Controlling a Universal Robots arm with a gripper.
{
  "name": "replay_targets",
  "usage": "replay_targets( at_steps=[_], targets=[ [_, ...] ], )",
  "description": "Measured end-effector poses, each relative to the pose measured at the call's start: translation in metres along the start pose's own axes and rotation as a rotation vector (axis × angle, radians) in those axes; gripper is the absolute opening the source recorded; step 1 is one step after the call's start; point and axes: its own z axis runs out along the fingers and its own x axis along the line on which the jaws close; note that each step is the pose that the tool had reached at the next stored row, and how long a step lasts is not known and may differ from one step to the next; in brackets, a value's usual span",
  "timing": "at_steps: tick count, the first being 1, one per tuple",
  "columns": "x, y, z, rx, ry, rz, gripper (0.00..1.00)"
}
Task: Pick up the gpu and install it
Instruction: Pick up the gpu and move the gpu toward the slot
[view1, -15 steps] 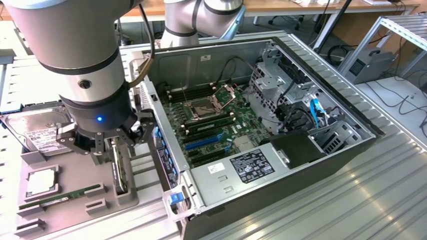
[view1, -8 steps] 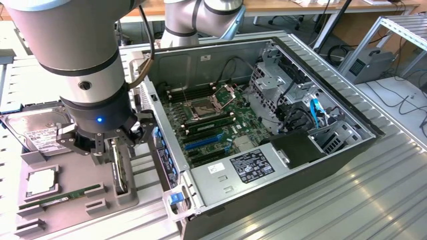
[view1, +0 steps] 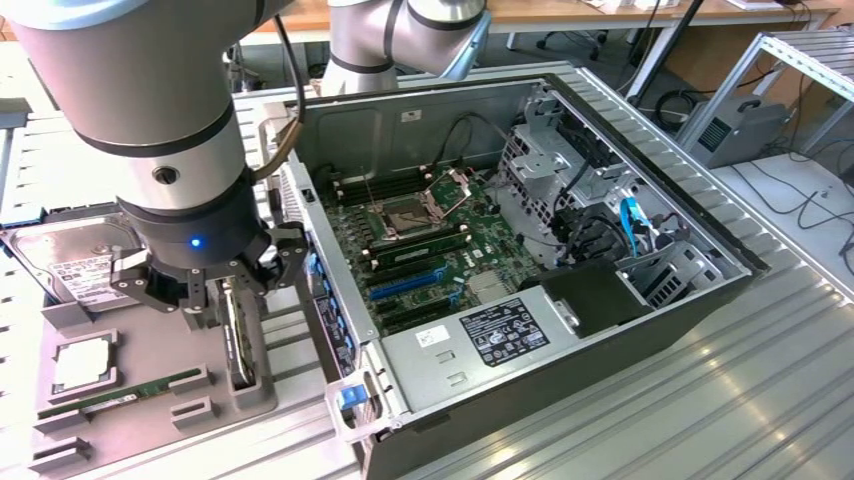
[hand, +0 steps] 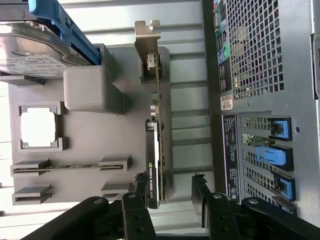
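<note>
slim black gpu (hand: 154, 150), standing on edge

On the table (view1: 747, 400), the tray (view1: 154, 345) lies just beside the computer case (view1: 534, 250), at the exterior view's left. The gpu (view1: 240, 335) stands on edge along the tray's edge nearest the case, under the gripper (view1: 200, 292). The hard drive (view1: 74, 265) lies at the tray's back corner, and the memory stick (view1: 120, 393) near its front edge.

Arm (view1: 147, 100) vertical, pincer (hand: 170, 182) pointing down, jaws wide
</note>
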Motion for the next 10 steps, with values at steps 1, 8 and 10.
replay_targets(
  at_steps=[1,8,10],
  targets=[
    [0.0001,0.0004,0.0005,-0.0003,-0.0002,0.0,0.48],
    [0.0005,0.004,0.0028,-0.0001,-0.0001,0.0,0.48],
    [0.0006,0.0054,0.0034,-0.0001,-0.0001,0.0,0.48]
  ],
)
